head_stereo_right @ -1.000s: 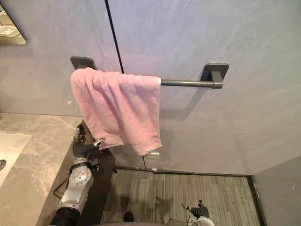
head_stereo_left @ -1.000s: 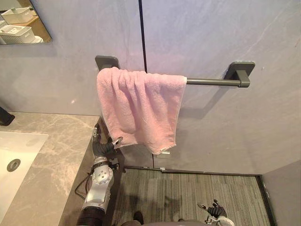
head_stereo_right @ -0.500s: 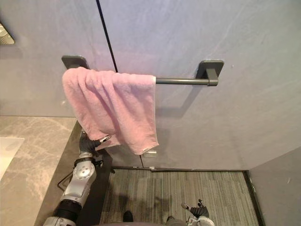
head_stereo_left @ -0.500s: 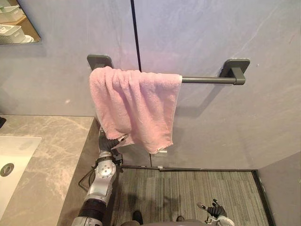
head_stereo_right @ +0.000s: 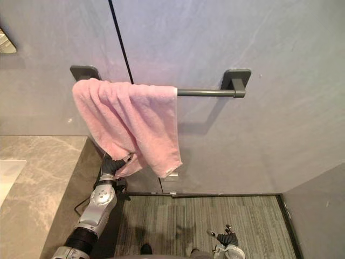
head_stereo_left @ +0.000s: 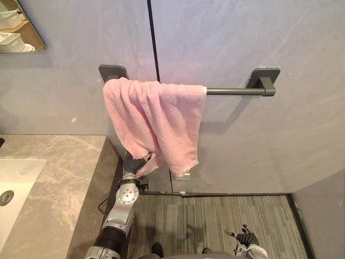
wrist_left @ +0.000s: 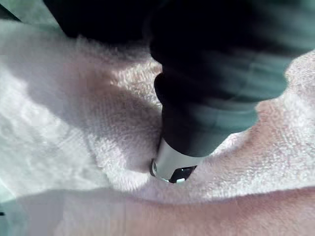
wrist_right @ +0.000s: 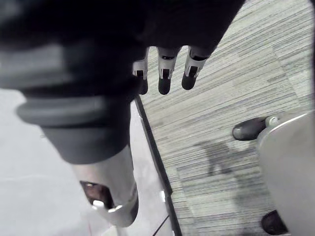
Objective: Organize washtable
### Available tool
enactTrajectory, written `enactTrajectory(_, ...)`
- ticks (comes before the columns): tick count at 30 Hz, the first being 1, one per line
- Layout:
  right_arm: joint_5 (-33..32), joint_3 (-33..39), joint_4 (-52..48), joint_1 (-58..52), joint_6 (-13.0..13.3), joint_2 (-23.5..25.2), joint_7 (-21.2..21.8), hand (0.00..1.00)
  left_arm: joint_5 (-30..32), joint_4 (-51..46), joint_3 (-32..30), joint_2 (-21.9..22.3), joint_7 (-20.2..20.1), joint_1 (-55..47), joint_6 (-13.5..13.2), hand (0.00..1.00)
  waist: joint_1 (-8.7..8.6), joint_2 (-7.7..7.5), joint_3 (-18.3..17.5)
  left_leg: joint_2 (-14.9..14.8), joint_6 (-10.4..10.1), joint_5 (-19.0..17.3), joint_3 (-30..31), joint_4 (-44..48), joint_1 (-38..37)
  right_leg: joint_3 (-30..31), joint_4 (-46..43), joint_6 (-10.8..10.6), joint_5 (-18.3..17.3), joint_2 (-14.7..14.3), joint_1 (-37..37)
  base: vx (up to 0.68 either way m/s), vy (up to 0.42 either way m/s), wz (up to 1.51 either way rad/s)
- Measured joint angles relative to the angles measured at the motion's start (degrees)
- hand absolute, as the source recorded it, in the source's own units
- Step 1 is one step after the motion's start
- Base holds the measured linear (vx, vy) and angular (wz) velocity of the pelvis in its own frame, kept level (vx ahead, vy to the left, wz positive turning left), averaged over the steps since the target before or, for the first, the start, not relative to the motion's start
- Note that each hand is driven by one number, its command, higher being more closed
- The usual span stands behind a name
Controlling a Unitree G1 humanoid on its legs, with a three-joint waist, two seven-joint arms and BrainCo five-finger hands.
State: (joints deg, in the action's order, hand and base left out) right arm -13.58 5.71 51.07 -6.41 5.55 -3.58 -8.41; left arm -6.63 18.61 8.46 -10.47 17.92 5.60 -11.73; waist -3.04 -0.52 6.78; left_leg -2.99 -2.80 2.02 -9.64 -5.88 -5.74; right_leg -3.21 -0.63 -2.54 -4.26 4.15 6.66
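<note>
On the wall rail (head_stereo_left: 232,91), toward its left end: pink towel (head_stereo_left: 161,118), draped over and bunched; right part of rail bare; towel's lower left corner gathered into a fold around the left hand (head_stereo_left: 137,163); that hand raised from below, just beside the counter (head_stereo_left: 59,178) edge, pressed into the cloth; wrist view shows terry all round it; can't tell whether it's gripping or just pushing, too much buried; towel's lower right corner hangs free. Right hand (head_stereo_left: 247,237) low over the striped floor (head_stereo_left: 215,216), well apart from towel; fingers (wrist_right: 165,81) loosely extended, nothing in it. Sink (head_stereo_left: 13,183) set in counter at far left.
</note>
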Motion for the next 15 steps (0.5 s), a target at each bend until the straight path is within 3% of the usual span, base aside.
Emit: enactTrajectory(15, -2.42, -7.48, -32.73, -0.54, 5.01, 0.74, 2.55, 0.00, -4.08, -8.60, -0.04, 0.86, -0.91, -2.89, -2.68, 1.00, -0.27, -0.09, 0.00, -0.10, 0.03, 0.03, -1.25, 0.42, 0.16, 2.25, 0.40, -0.45, 0.28, -0.03, -0.87, -0.01, -0.016, -0.06)
